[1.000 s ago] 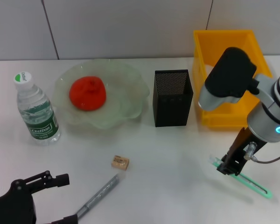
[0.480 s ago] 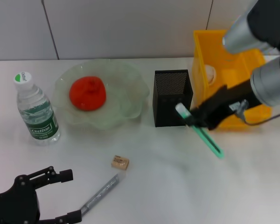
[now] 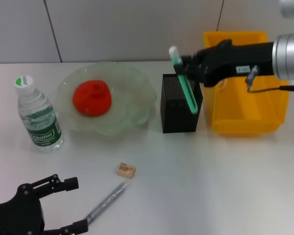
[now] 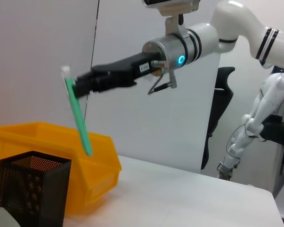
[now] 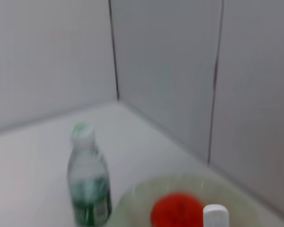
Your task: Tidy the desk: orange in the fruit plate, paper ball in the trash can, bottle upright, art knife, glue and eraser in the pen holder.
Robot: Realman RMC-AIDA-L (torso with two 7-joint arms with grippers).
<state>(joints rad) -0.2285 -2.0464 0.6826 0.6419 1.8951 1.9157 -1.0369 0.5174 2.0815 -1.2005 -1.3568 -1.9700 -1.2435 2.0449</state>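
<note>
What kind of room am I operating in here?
Probably a robotics lab staged as an office desk: a plain white desk against bare grey wall panels, a second white robot standing by, and desk props like the pen holder.

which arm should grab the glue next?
Left. The left gripper sits open at the desk's near edge, right beside the glue. The right gripper holds the art knife over the pen holder.

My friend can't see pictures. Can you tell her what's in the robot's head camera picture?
The right gripper holds a green knife upright above a black mesh cup on a white desk. An orange sits in a green plate, with an upright bottle beside it.
</note>
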